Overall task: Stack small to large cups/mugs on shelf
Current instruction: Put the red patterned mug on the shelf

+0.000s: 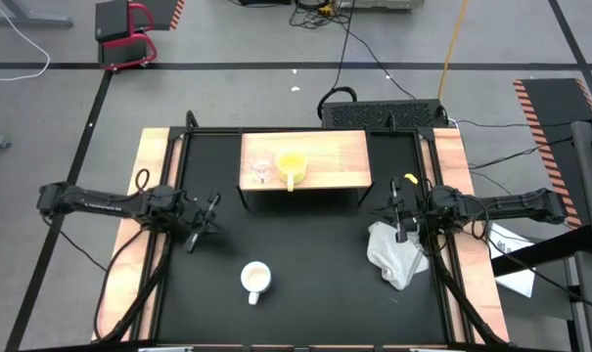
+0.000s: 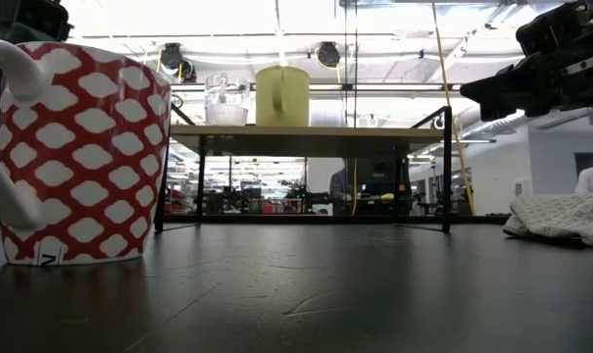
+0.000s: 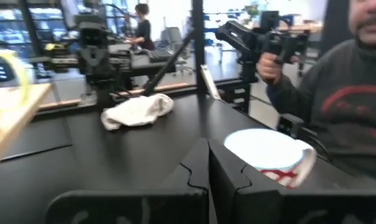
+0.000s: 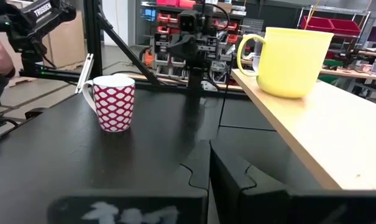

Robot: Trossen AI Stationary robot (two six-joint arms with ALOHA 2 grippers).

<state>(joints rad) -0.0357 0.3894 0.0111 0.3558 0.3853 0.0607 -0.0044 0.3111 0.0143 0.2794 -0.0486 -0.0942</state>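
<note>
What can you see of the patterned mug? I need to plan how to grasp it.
The patterned mug is white inside with a red outer wall covered in white lozenge shapes and a white loop handle; it looks ceramic. It stands upright and alone on the black tabletop, well in front of the shelf, between the two arms. Nothing touches it except the tabletop; neither gripper is on it.

Two dark, slim, jointed arms (image 1: 100, 202) with black cables end in matte black, notched jaws.
</note>
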